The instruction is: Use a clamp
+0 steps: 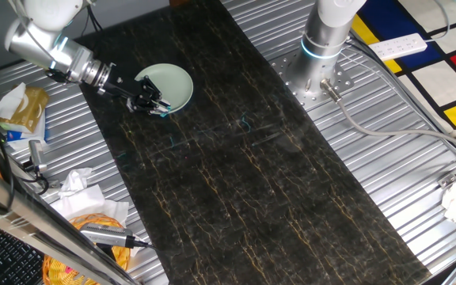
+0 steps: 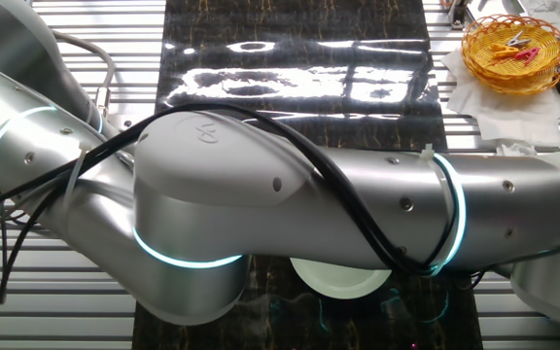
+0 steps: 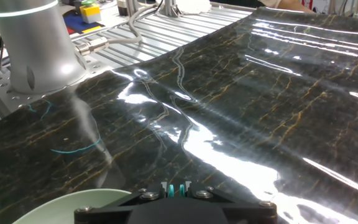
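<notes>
My black gripper's [image 3: 176, 194] jaws are at the bottom of the hand view, with two teal finger pads showing. In one fixed view my gripper [image 1: 155, 104] hovers at the near edge of the round pale green plate [image 1: 174, 82], and a speck of its teal finger pads shows at its tip. The plate's rim shows at the lower left of the hand view [image 3: 67, 208]. In the other fixed view the plate [image 2: 343, 282] is mostly hidden under the arm, and the gripper is hidden.
A dark marble-pattern mat [image 1: 252, 158] covers the table's middle. The robot base [image 1: 323, 47] stands at the back right. A yellow basket of clips [image 2: 513, 49] and crumpled tissue [image 1: 81, 190] lie beside the mat at the left. A power strip [image 1: 398, 47] lies behind the base.
</notes>
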`<state>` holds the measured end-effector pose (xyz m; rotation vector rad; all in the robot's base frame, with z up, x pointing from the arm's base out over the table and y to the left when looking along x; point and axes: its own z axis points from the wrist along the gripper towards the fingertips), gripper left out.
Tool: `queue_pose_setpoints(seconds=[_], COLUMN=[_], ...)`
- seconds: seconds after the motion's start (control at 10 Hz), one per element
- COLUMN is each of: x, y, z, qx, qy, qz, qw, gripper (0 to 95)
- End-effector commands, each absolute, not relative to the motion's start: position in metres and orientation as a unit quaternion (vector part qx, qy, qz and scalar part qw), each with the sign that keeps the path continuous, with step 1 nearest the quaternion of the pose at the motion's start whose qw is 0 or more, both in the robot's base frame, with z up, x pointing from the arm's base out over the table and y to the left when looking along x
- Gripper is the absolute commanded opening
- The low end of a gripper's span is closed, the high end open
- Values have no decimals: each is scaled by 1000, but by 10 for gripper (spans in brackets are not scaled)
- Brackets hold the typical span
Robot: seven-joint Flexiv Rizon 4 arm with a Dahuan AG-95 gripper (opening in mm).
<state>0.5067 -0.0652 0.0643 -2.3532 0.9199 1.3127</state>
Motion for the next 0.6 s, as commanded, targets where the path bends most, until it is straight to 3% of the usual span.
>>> queue_pose_setpoints(seconds=[0.1, 0.6], x=[506, 507], y=[-65, -65], z=[64, 63], qx=[-819, -823], qy=[316, 308], qz=[455, 452], qw=[149, 154], gripper=[0, 0])
